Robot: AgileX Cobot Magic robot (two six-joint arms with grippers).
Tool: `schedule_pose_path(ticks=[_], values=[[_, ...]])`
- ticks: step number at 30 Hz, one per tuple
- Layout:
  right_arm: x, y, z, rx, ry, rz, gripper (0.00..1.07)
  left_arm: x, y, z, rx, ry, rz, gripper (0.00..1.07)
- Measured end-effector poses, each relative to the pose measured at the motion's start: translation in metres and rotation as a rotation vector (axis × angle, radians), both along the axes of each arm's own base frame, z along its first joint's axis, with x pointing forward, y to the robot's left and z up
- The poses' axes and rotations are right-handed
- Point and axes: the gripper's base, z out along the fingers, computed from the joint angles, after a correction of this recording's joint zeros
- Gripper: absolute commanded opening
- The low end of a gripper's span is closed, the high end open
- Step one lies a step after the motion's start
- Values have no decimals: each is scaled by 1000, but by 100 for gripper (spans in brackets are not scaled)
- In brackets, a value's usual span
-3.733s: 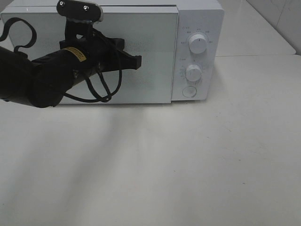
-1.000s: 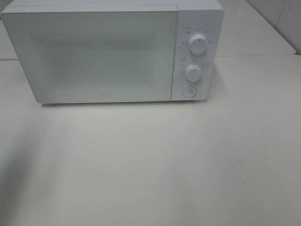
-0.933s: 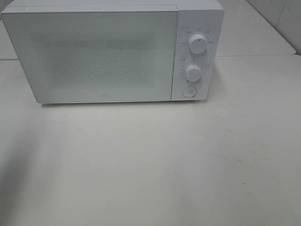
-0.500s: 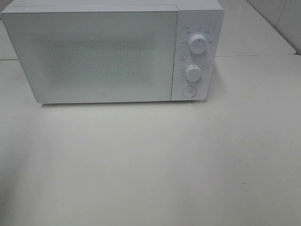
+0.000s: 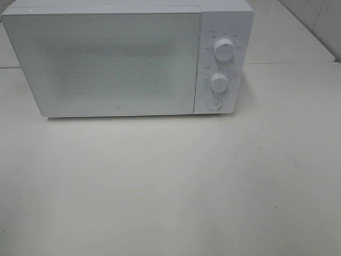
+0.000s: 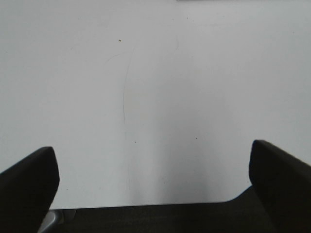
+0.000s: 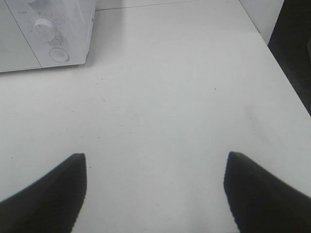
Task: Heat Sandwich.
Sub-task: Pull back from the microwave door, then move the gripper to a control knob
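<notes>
**A:** So where's your sandwich? I can't find it in any of the three views. It isn't on the table (image 5: 170,186), and it isn't between either pair of fingers.

**B:** Same here. The only place it could be hiding is inside the microwave (image 5: 117,58). The door sits closed and flush, and that pale speckled panel is frosted enough that you can't see through it, so I honestly can't tell whether it's in there.

**A:** Then my guess on progress is that the loading part may be done, if it's inside. The heating doesn't look started from what I can see. Neither arm is anywhere near the controls.

**B:** Yeah. Your left fingers (image 6: 29,187) are spread wide over bare table and holding nothing. Your right fingers (image 7: 53,194) are also well apart and empty, hanging off to the side of the microwave.

**A:** On materials, the microwave is a boxy white shell in smooth, slightly glossy plastic. It has two round ribbed-looking knobs, an upper one (image 5: 224,49) and a lower one (image 5: 219,82), with a flat round button (image 5: 214,104) underneath.

**B:** The table is matte off-white and hard, with one faint curved scratch (image 6: 125,92). The knobs are small and round, so you'd probably want to pinch them rather than push.
</notes>
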Motion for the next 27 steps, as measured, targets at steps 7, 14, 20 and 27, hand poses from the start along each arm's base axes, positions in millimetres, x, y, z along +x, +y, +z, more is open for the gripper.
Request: schedule_pose_path(ticks=[7, 14, 20, 27], values=[[0, 0, 0, 0, 0, 0, 75, -36, 0, -3, 0, -214, 0, 100], [0, 0, 0, -1, 0, -1, 75, -52, 0, -10, 0, -311, -1, 99], [0, 0, 0, -1, 0, -1, 75, -52, 0, -10, 0, -311, -1, 99], [0, 0, 0, -1, 0, -1, 75, -52, 0, -10, 0, -311, -1, 99]])
